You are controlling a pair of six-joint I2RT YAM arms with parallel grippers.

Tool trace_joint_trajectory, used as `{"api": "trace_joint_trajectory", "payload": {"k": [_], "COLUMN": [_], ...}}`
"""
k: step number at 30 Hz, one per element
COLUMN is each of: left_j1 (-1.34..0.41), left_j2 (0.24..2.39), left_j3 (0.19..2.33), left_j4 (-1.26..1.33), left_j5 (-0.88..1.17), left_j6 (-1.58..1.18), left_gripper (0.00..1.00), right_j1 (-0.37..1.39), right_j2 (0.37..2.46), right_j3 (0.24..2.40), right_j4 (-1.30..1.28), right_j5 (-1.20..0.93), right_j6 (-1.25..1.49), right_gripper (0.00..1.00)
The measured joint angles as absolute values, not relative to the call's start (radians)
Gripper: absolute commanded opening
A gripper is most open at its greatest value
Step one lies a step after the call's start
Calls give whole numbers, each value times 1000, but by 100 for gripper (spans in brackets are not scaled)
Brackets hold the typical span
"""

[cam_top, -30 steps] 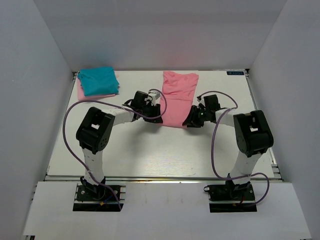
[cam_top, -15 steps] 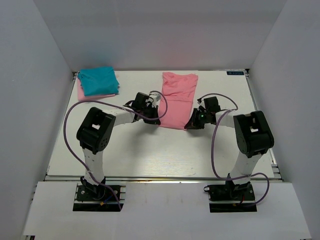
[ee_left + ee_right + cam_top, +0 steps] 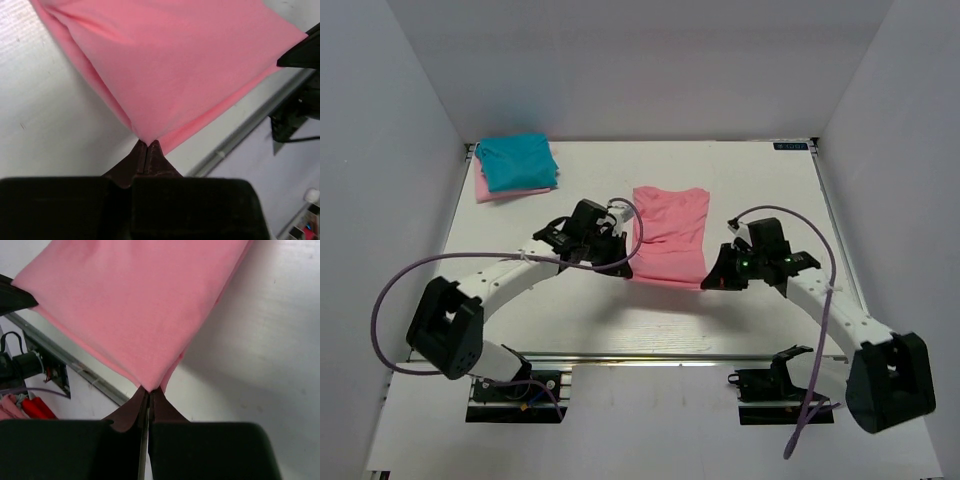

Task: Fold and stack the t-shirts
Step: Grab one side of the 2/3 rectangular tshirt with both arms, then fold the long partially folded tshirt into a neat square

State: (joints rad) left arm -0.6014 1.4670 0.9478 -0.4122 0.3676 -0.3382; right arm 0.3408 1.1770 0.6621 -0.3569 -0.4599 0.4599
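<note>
Two tools [image 3: 626,267] [image 3: 712,283] clamp one t-shirt [image 3: 670,230]; two t-shirts [image 3: 516,163] stacked.

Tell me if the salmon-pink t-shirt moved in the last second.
Yes. The salmon-pink t-shirt has slid toward the arm bases: its far edge, earlier at the far edge of the table, now lies well short of it.

At the far left corner of the tabletop [image 3: 760,190] the upper t-shirt [image 3: 517,162] lay on the lower t-shirt [image 3: 492,190], whose near edge stuck out from under it. The third t-shirt [image 3: 670,230] lay well apart to their right, about midway between the tabletop's left and right edges. The left gripper [image 3: 623,264] was at its near left corner and the right gripper [image 3: 713,281] at its near right corner, both nearer the tabletop's front edge than its back edge.
</note>
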Motion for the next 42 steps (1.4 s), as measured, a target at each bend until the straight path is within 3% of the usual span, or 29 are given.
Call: {"api": "trace_joint_trajectory", "payload": {"k": [8,16,32,42], "left_j1": [-612,-596,-580,-538], "left_j2": [1346,1456,1821,2004], "left_j3": [1137,1306,1649,1802], "left_j4": [-600,-620,-663,-642], "left_j5": [393,310,66,36], "left_j6": [-353,-374,-420,-435], "left_gripper": [0,0,0,0], "right_j1": [341,327,266,189], "right_j2": [1060,1238,1467,1630], "right_j3": [883,1050,1095,1154], "right_j4": [-622,-678,-532,-383], "right_j5": [-467,-463,-667,-745], "right_j6": [434,409,418,432], "right_gripper": [0,0,0,0]}}
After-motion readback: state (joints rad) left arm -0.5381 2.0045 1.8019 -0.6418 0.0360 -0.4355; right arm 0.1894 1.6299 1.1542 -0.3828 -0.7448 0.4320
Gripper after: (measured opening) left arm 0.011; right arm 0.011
